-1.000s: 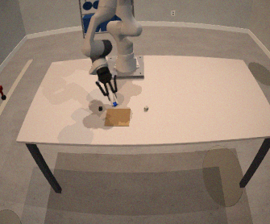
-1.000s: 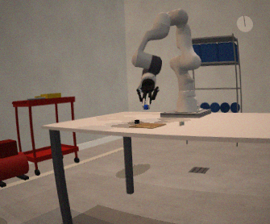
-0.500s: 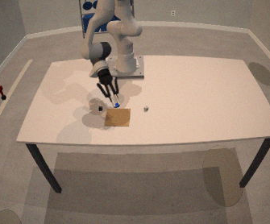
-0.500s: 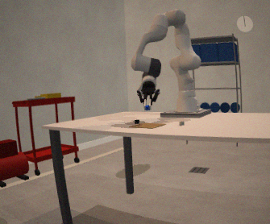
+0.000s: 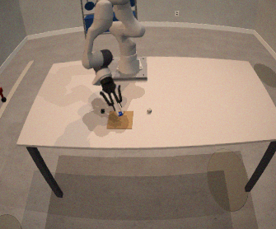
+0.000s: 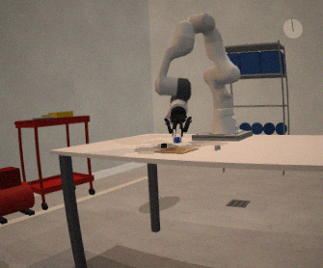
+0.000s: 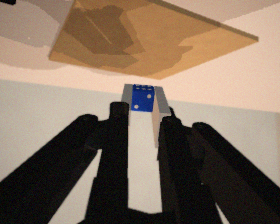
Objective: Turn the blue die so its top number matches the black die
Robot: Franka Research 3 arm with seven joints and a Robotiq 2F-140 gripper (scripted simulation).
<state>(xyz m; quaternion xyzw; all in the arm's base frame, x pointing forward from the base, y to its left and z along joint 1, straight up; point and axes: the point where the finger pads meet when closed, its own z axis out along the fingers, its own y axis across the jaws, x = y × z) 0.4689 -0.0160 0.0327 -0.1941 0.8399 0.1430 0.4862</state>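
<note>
My gripper [image 5: 119, 111] is shut on the blue die [image 5: 119, 113] and holds it just above the back edge of the tan mat [image 5: 120, 120]. In the wrist view the blue die [image 7: 142, 97] sits between the two grey finger pads, with white pips on the face towards the camera, and the mat [image 7: 146, 36] lies beyond it. In the side view the blue die [image 6: 176, 139] hangs a little above the mat [image 6: 176, 150]. The black die [image 5: 102, 110] lies on the table left of the mat, also in the side view [image 6: 164, 145]. A white die [image 5: 149, 111] lies to the mat's right.
The arm's base plate [image 5: 129, 70] stands at the back of the table. A red cart [image 6: 55, 149] and a red tank [image 6: 7, 195] stand on the floor off the table's left. A shelf with blue bins [image 6: 257, 87] stands behind the arm.
</note>
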